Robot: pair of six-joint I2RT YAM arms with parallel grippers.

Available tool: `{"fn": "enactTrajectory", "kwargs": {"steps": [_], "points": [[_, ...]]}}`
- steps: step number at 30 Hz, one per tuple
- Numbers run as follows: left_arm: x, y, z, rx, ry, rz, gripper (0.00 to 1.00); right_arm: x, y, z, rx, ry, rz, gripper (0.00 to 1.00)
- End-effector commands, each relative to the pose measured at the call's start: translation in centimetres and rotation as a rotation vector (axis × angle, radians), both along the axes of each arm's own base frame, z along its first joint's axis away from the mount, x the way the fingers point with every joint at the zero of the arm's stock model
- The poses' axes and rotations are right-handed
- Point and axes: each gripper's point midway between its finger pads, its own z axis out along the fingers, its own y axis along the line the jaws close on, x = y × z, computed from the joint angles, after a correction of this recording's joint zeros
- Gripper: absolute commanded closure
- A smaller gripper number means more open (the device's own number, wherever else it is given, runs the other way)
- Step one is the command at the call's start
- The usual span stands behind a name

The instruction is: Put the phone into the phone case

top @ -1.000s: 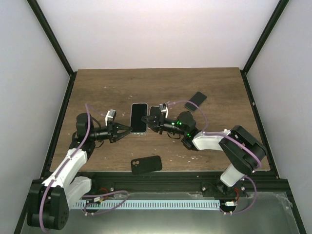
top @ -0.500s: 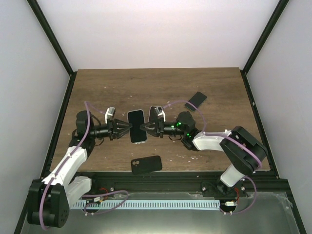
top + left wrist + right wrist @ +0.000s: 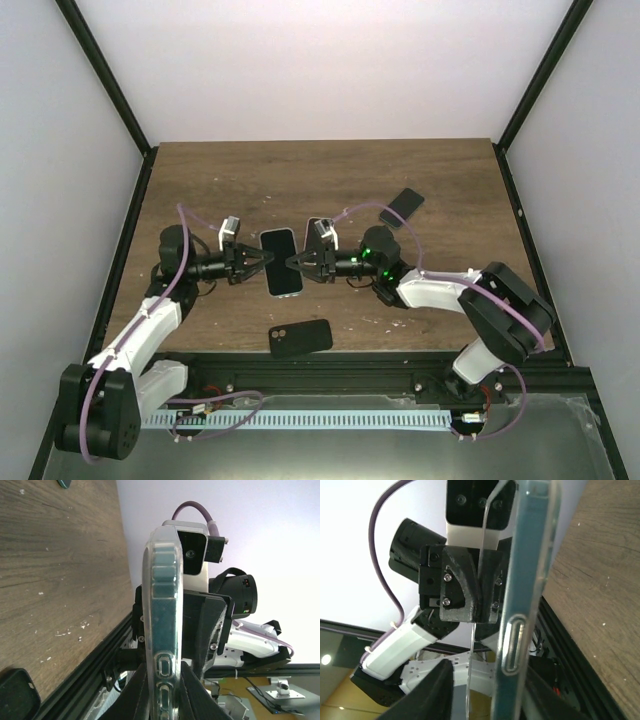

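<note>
A light-blue phone with a clear rim is held flat above the middle of the table, between both grippers. My left gripper is shut on its left edge; the left wrist view shows the phone's side pinched between both fingers. My right gripper straddles its right edge with the jaws apart. In the right wrist view the phone lies against one finger, a thin clear sheet stands beside it, and the other finger touches nothing. A black phone case lies flat near the front edge.
A dark phone-shaped item lies at the back right of the wooden table. The black case's corner shows low in the left wrist view. A black frame rail runs along the table's near edge.
The phone has shifted a little left and toward the front. My left gripper's fingers have closed on its left edge. My right gripper has followed it toward the front.
</note>
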Motion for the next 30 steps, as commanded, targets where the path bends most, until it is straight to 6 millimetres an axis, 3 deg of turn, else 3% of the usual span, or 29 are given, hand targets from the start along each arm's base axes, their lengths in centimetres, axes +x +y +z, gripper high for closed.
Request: {"fn": "enactTrajectory", "kwargs": {"steps": [1,7,16,21,28,30], "points": [[0.2,-0.1,1.1,-0.006,-0.051,0.010,0.95,-1.0,-0.5,3.1,0.063,-0.094,0.017,0.64],[0.9,-0.1,2.3,-0.021,-0.127,0.023,0.95,-2.8,-1.7,1.3,0.013,-0.071,0.045,0.52],[1.5,-0.2,2.6,-0.035,-0.141,0.030,0.95,-3.9,-1.7,1.0,-0.024,-0.068,0.083,0.52],[1.6,-0.1,2.2,-0.022,-0.143,0.032,0.96,-4.2,-1.9,0.3,-0.030,-0.049,0.081,0.65],[2.1,0.2,0.0,0.088,-0.158,0.054,0.97,-3.9,-2.2,0.0,-0.044,-0.022,0.041,0.97],[2.1,0.2,-0.3,0.102,-0.154,0.051,0.98,-3.8,-2.2,0.0,-0.047,-0.017,0.037,0.99]]}}
